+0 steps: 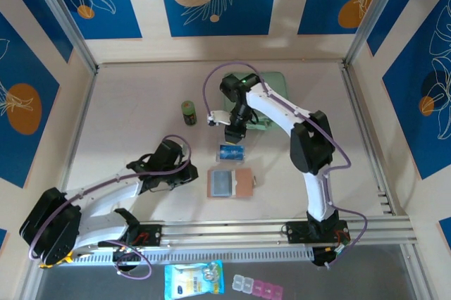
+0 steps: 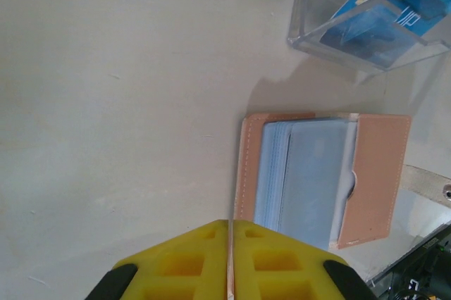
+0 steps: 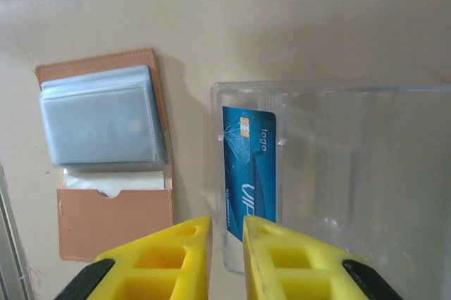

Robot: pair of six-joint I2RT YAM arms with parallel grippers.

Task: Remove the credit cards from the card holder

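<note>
The tan card holder [image 1: 243, 184] lies open and flat on the table, its grey-clear sleeves [image 2: 310, 173] facing up. It also lies at the left of the right wrist view [image 3: 113, 226]. A blue credit card [image 3: 250, 166] with white print lies inside a clear plastic box [image 3: 352, 173] just beyond the holder [image 1: 231, 152]. My right gripper [image 3: 227, 226] hovers over the box's near edge, its jaws a little apart with nothing between them. My left gripper [image 2: 230, 226] is shut and empty, just left of the holder's left edge [image 1: 190, 171].
A small dark green jar [image 1: 189, 112] stands at mid-table left. A mint-green case [image 1: 271, 103] lies under the right arm at the back. Off the table's front edge lie a printed packet [image 1: 194, 280] and small pill boxes [image 1: 257, 286].
</note>
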